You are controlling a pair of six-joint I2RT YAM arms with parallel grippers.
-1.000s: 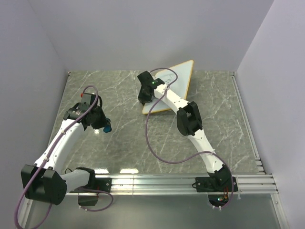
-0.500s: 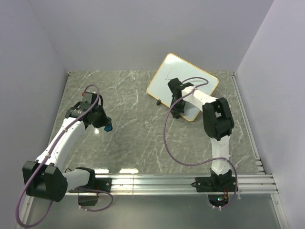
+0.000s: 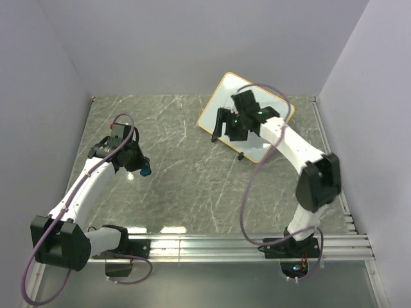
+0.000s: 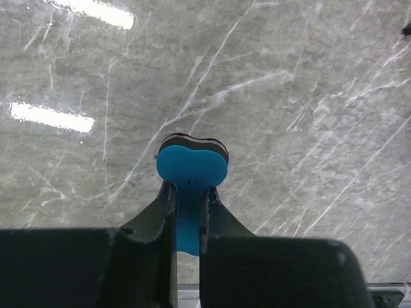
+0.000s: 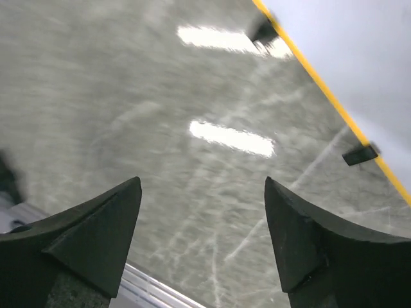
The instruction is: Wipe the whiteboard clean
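Top external shows the whiteboard [image 3: 225, 93] looking light, stiff and slick, so I'd grab its rim; right gripper [image 5: 202, 184] gapes empty, left gripper [image 4: 188, 192] pinches the eraser [image 4: 192, 163].

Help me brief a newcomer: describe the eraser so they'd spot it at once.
On the left half of the marble table, find the left gripper. Clamped in its jaws is the eraser: the only bright blue thing, bow-tie shaped.
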